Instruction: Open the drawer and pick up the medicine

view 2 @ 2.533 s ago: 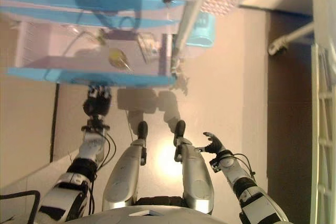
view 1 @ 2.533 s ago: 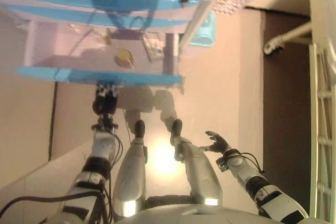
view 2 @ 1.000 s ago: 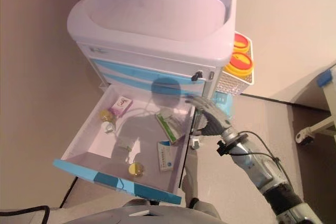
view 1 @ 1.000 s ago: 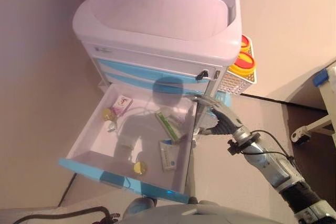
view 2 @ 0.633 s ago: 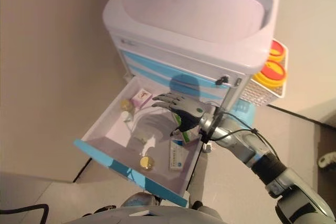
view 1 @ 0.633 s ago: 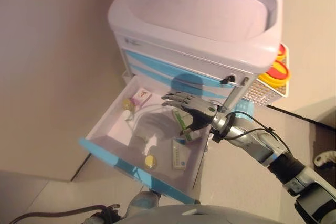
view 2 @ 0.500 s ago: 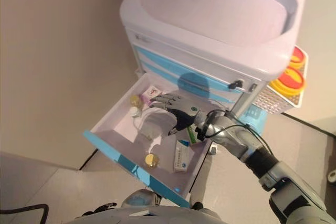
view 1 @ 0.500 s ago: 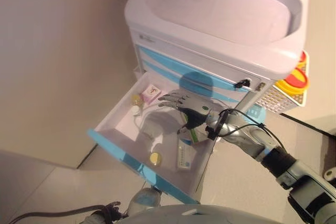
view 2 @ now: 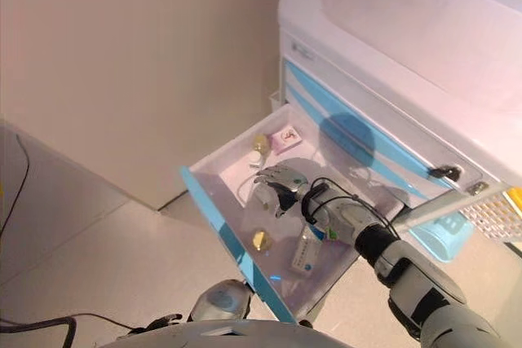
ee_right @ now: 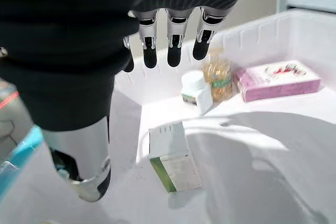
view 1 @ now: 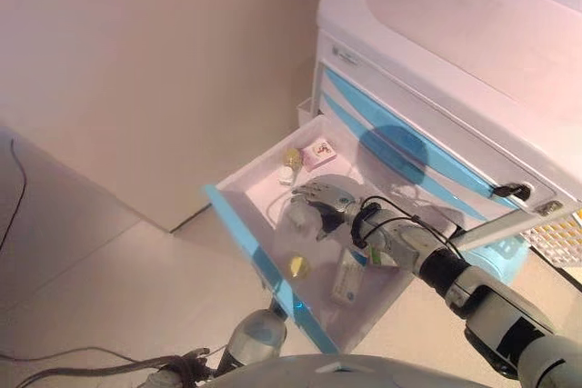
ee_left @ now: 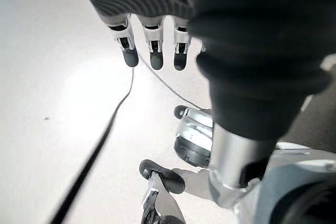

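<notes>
Silver fingers of the right robot hand [view 2: 281,182] hang straight and empty inside the open drawer [view 2: 214,205]; opening is done. Grasping remains: the green-and-white medicine box [ee_right: 172,156] lies below them, bottles at 12 o'clock. Left robot hand [ee_left: 152,45] idles over the floor.

the right hand [view 2: 281,182] has moved from the floor side of the cart — where it hung beside the open white drawer with the blue front [view 2: 218,226] — in over the drawer and further toward its far-left corner, fingers loosely extended above a small white-and-green medicine box [ee_right: 170,157]. the head camera has swung left too — the cart now sits at the right.
</notes>
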Tool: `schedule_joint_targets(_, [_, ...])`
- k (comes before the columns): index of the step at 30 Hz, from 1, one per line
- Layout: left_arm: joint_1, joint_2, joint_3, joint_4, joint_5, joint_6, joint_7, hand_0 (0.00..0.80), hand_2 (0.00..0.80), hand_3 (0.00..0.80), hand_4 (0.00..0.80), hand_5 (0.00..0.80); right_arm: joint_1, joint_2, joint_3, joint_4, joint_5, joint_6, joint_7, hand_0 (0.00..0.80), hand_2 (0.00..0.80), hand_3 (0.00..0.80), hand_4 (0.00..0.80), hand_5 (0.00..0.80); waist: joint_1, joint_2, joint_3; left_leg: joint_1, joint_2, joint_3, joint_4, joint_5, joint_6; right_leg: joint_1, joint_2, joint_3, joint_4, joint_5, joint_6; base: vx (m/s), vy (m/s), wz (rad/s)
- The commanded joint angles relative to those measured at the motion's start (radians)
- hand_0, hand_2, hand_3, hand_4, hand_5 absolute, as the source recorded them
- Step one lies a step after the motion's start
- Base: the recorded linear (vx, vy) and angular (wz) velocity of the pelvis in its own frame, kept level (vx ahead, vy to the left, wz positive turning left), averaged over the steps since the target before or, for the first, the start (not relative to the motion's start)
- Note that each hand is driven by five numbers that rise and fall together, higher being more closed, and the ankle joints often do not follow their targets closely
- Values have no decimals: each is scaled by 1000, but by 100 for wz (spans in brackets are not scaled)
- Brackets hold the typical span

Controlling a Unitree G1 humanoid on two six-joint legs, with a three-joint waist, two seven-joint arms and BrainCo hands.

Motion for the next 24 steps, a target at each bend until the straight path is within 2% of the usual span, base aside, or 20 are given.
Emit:
schedule_joint_targets(1, [14, 51, 13, -1, 9, -17, -2, 0, 0, 0, 0, 0, -68, 40, 40, 2, -25, 28, -65, 0, 0, 0, 0, 0, 39, -9, 1, -2, -55, 9, 29, -80, 64, -73, -74, 70, 104, 64, 37, -10, -3, 35])
schedule_joint_targets(11, [-18, 74, 3, 5, -14, -48, 3, 0, 0, 0, 0, 0, -147, 107, 45, 172, -20, 126, -76, 0, 0, 0, 0, 0, 72, -16, 47, -31, -53, -19, 8, -55, 57, -102, -76, 48, 112, 77, 47, -22, -2, 12])
schedule_joint_targets(24, [-42, 79, -18, 6, -41, -78, 7, 0, 0, 0, 0, 0, -214, 128, 31, 353, -37, 169, -79, 0, 0, 0, 0, 0, 93, -12, 81, -49, -51, -31, 7, -49, 53, -119, -83, 24, 119, 80, 46, -3, 1, 3])
